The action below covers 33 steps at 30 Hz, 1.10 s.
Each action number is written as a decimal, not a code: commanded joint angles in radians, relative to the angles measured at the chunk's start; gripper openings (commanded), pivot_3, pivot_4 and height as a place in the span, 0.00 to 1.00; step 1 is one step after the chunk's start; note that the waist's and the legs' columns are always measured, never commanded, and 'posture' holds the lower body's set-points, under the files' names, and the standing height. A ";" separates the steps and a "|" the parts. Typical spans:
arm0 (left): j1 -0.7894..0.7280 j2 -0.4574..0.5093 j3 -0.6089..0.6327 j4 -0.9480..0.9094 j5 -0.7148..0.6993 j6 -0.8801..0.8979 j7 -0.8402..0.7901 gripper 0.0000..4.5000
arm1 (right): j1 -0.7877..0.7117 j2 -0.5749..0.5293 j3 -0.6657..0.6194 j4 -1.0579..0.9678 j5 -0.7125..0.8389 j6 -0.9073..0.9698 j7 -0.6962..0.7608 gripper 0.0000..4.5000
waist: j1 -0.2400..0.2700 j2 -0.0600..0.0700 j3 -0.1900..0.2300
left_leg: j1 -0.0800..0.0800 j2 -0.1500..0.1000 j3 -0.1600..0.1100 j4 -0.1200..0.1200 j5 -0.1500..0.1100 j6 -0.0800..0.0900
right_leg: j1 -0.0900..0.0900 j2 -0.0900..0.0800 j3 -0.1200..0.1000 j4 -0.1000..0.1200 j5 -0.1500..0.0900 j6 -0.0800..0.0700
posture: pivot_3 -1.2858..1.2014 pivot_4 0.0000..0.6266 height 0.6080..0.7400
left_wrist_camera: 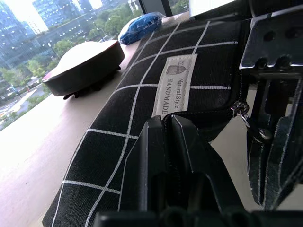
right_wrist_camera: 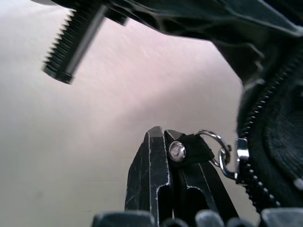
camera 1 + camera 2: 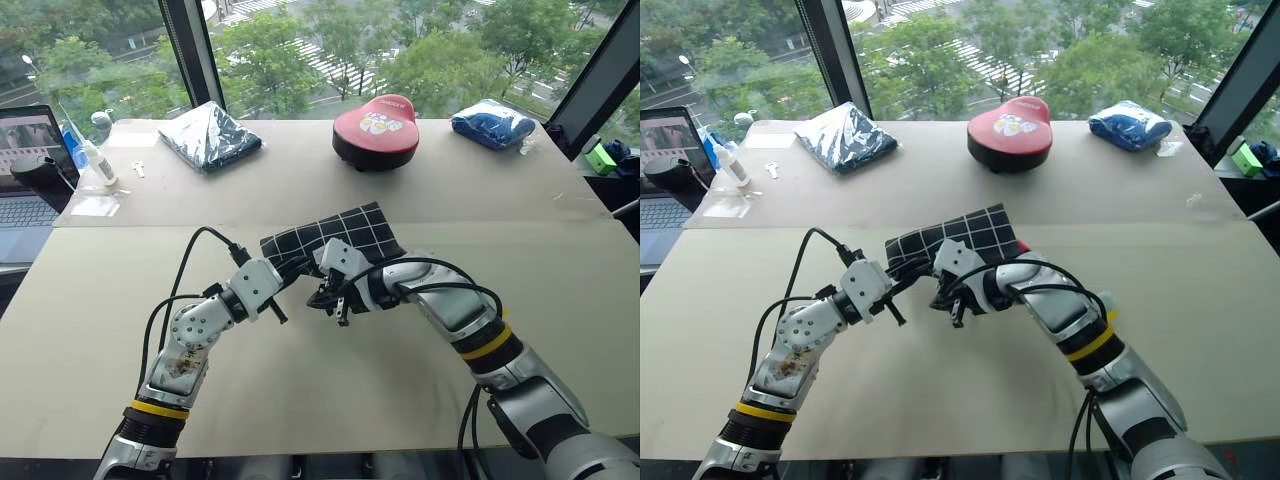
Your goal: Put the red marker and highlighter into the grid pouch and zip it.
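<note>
Your left claw (image 1: 168,142) is clamped on the pouch (image 3: 335,235) edge, just below its white label (image 1: 175,84) reading "Natural Style HANDMADE". Your right claw (image 2: 165,146) pinches the zipper pull (image 2: 189,147) beside it.

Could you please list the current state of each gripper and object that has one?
grid pouch: lifted off the table at its near edge, held by both grippers.
left gripper: shut on the pouch's edge by the zipper.
right gripper: shut on the zipper pull tab.
red case: closed, resting on the table.
laptop: open, screen on.
</note>
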State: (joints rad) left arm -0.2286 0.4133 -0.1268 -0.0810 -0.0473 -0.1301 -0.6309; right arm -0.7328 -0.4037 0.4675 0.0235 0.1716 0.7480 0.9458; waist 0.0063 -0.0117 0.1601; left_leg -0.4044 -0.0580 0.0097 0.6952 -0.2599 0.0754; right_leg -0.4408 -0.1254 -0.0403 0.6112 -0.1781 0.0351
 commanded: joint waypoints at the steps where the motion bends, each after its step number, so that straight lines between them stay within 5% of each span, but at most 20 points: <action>1: -0.025 -0.006 0.012 -0.019 -0.019 -0.015 0.000 0.00 | -0.027 0.027 -0.054 -0.028 0.032 0.001 -0.001 0.00 | 0.002 0.000 0.000 | 0.000 0.000 0.000 0.000 0.000 0.000 | 0.000 0.000 0.000 0.000 0.000 0.000 | 0.52 0.24 1.00; 7: -0.034 -0.017 0.005 -0.013 -0.013 -0.015 0.004 0.00 | -0.028 0.083 -0.106 0.027 0.024 0.003 -0.066 0.00 | 0.001 0.000 0.000 | 0.000 0.000 0.000 0.000 0.001 -0.001 | 0.000 0.000 0.000 0.000 0.000 0.000 | 0.52 0.24 1.00; 15: -0.019 -0.027 0.007 -0.024 -0.011 -0.013 0.011 0.00 | 0.051 -0.057 -0.220 -0.200 0.167 0.156 0.023 0.57 | 0.007 0.000 0.000 | -0.001 -0.001 0.000 0.000 0.000 -0.001 | 0.000 -0.001 0.000 0.000 0.000 0.000 | 0.52 0.24 1.00; 23: -0.005 -0.038 0.010 -0.032 -0.016 -0.014 0.018 0.00 | 0.264 -0.393 -0.451 -0.507 0.329 0.172 0.149 0.57 | 0.007 0.000 0.000 | -0.001 0.000 -0.001 0.000 -0.004 0.007 | 0.001 -0.002 0.000 -0.002 0.000 0.000 | 0.52 0.24 1.00; 27: -0.001 -0.049 0.013 -0.032 -0.021 -0.013 0.026 0.00 | 0.333 -0.559 -0.563 -0.402 0.272 0.040 0.199 0.57 | 0.010 -0.001 0.000 | 0.000 0.000 -0.001 0.001 -0.004 0.007 | 0.002 -0.002 0.000 -0.002 0.000 0.000 | 0.52 0.24 1.00; 33: 0.009 -0.057 0.012 -0.031 -0.029 -0.020 0.026 0.00 | 0.384 -0.706 -0.498 -0.206 0.167 -0.204 0.332 0.57 | 0.013 -0.001 0.001 | 0.000 0.001 0.000 0.002 -0.005 0.007 | 0.003 -0.002 0.000 -0.002 0.000 0.001 | 0.52 0.24 1.00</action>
State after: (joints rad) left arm -0.2194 0.3616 -0.1265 -0.0821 -0.0605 -0.1296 -0.6131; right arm -0.3401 -1.0833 -0.0473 -0.2139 0.3655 0.6297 1.2275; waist 0.0193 -0.0129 0.1607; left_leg -0.4043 -0.0571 0.0095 0.6970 -0.2644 0.0826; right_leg -0.4376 -0.1269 -0.0406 0.6089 -0.1784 0.0356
